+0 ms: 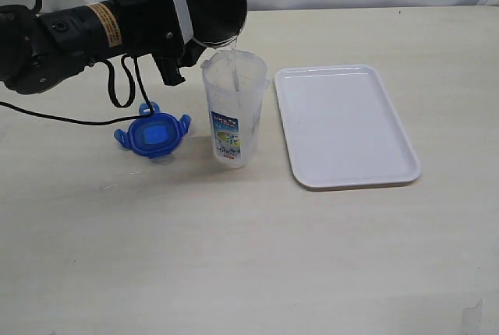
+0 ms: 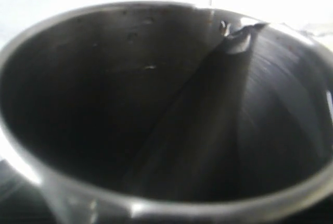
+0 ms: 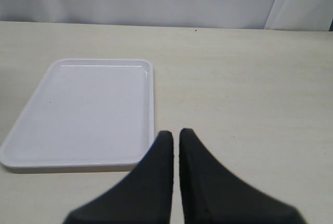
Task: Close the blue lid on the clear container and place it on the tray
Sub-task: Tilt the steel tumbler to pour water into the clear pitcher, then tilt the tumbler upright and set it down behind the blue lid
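Observation:
The clear container [image 1: 232, 109] stands upright and uncovered on the table, its printed label facing the camera. The blue lid [image 1: 153, 134] lies flat on the table just left of it, apart from it. The white tray [image 1: 343, 125] sits to the container's right with nothing on it. My left gripper [image 1: 187, 19] is shut on a steel cup [image 1: 218, 4], tilted over the container's mouth, and a thin stream of water falls in. The cup's dark inside [image 2: 156, 104] fills the left wrist view. My right gripper [image 3: 176, 133] is shut and holds nothing, hovering well away from the tray [image 3: 88, 109].
A black cable [image 1: 117, 93] from the left arm hangs down to the table behind the lid. A white wall backs the table's far edge. Bare table stretches in front of the lid, container and tray.

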Robot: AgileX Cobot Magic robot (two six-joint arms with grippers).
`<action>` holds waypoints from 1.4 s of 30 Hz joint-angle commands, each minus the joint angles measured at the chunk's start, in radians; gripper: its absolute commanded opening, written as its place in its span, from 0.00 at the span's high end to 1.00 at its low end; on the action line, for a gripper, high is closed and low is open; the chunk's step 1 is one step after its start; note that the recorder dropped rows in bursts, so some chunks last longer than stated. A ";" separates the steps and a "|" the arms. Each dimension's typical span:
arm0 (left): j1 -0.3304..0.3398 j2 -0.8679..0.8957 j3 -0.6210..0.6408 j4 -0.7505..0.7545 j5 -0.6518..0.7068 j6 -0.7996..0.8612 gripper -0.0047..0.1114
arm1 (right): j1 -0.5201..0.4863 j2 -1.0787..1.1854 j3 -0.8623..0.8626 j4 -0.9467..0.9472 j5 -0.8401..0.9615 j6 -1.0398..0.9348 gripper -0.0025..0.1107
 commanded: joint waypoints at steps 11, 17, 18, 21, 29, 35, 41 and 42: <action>-0.004 -0.021 -0.016 -0.027 -0.065 0.084 0.96 | 0.000 -0.004 0.003 0.002 -0.016 0.000 0.94; -0.004 -0.021 -0.016 -0.055 -0.065 0.052 0.96 | 0.000 -0.004 0.003 0.002 -0.016 0.000 0.94; -0.004 -0.021 -0.016 -0.060 -0.064 0.028 0.96 | 0.000 -0.004 0.003 0.002 -0.016 0.000 0.94; -0.004 -0.021 -0.016 -0.078 -0.058 -0.056 0.96 | 0.000 -0.004 0.003 0.002 -0.016 0.000 0.94; -0.004 -0.021 -0.014 -0.074 -0.017 -0.323 0.96 | 0.000 -0.004 0.003 0.002 -0.016 0.000 0.94; -0.004 -0.021 -0.014 -0.106 0.048 -0.546 0.96 | 0.000 -0.004 0.003 0.002 -0.016 0.000 0.94; 0.013 -0.012 -0.014 -0.370 0.080 -0.673 0.96 | 0.000 -0.004 0.003 0.002 -0.016 0.000 0.94; 0.020 -0.008 -0.014 -0.400 0.080 -0.690 0.96 | 0.000 -0.004 0.003 0.002 -0.016 0.000 0.94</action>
